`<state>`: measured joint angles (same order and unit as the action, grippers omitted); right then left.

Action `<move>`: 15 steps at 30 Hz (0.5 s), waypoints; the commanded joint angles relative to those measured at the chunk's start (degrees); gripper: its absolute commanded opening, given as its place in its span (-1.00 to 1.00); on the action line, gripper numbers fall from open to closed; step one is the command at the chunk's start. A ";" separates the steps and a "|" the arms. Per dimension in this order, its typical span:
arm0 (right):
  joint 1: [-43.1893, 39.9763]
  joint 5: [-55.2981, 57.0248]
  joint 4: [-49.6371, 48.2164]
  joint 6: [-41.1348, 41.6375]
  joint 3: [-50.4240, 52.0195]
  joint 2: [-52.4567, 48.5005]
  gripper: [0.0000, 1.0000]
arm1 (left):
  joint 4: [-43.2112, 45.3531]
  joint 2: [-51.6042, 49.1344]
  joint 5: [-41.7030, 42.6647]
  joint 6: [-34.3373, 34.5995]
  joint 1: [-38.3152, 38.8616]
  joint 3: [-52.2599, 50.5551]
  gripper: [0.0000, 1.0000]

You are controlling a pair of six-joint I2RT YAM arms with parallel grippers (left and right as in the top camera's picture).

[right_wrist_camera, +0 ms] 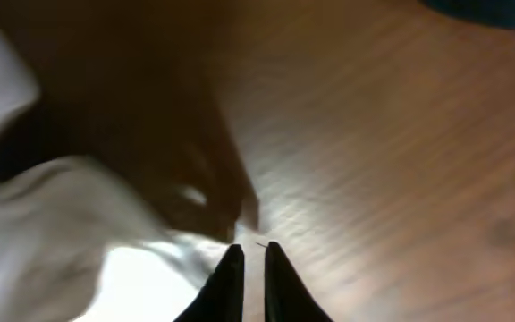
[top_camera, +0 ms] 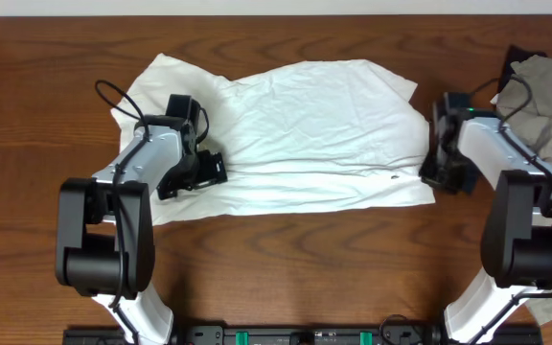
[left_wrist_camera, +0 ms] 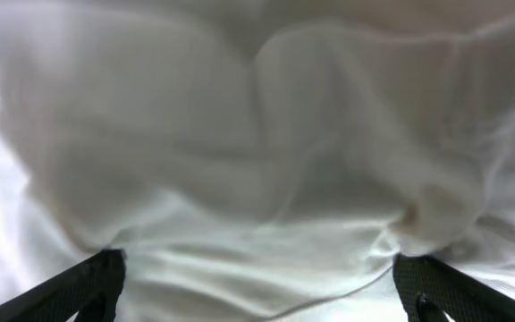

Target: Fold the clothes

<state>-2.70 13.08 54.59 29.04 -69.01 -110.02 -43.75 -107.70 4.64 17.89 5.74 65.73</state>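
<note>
The white T-shirt (top_camera: 305, 134) lies wrinkled and spread across the upper middle of the wooden table (top_camera: 286, 268), plain side up. The left gripper (top_camera: 204, 171) sits over the shirt's left part with its jaws spread wide; in its wrist view white fabric fills the frame between the two fingers (left_wrist_camera: 83, 286). The right gripper (top_camera: 434, 172) is at the shirt's right edge, low over bare wood, its jaws drawn almost together. Whether they pinch the hem cannot be told. A greyish heap of cloth (top_camera: 549, 91) lies in the upper right corner.
</note>
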 commanded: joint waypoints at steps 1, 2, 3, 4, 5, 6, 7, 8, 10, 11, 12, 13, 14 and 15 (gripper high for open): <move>-0.85 2.19 2.27 -0.39 -2.73 1.57 -0.88 | -2.34 4.81 -2.80 -1.18 -0.57 2.21 0.96; -0.87 2.12 3.21 -0.39 -3.28 2.34 -0.88 | -2.97 6.49 -2.80 -1.20 -0.55 2.36 0.96; -0.72 1.75 4.20 -0.39 -3.74 3.50 -0.88 | -3.67 8.55 -2.80 -1.18 -0.52 2.38 0.96; -0.55 1.38 5.01 -0.39 -4.04 4.63 -0.88 | -4.26 10.32 -2.80 -1.18 -0.52 2.38 0.96; -0.13 -0.02 5.84 -0.46 -4.20 6.47 -0.88 | -5.01 12.24 -2.80 -1.20 -0.52 2.38 0.96; 0.22 -1.55 6.38 -0.72 -4.17 7.67 -0.88 | -5.66 13.86 -2.80 -1.20 -0.52 2.38 0.96; 0.74 -4.52 6.99 -2.29 -4.17 9.31 -0.87 | -6.43 15.32 -2.80 -1.20 -0.52 2.38 0.96; 1.31 -7.63 7.50 -4.31 -4.15 10.71 -0.87 | -7.08 16.63 -2.78 -1.18 -0.52 2.38 0.96; 2.99 -14.56 8.57 -8.63 -3.91 12.96 -0.87 | -8.59 18.51 -2.75 -1.16 -0.52 2.38 0.96; 4.20 -18.16 9.03 -11.06 -3.65 13.62 -0.85 | -9.18 18.84 -2.75 -1.16 -0.52 2.38 0.96; 5.29 -20.41 9.33 -12.70 -3.30 13.88 -0.80 | -9.75 18.91 -2.75 -1.16 -0.52 2.36 0.96; 6.67 -21.55 9.57 -13.31 -2.75 13.90 -0.79 | -10.01 18.73 -2.75 -1.14 -0.52 2.27 0.96; 7.80 -21.53 9.51 -13.14 -1.99 13.88 -0.79 | -9.99 18.53 -2.75 -1.14 -0.52 2.08 0.96; 9.20 -21.46 8.87 -11.87 -0.76 13.70 -0.78 | -9.97 18.21 -2.75 -1.11 -0.52 1.88 0.96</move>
<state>3.51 -1.91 63.70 20.38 -71.64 -95.81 -53.43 -88.29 2.59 17.69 5.39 67.66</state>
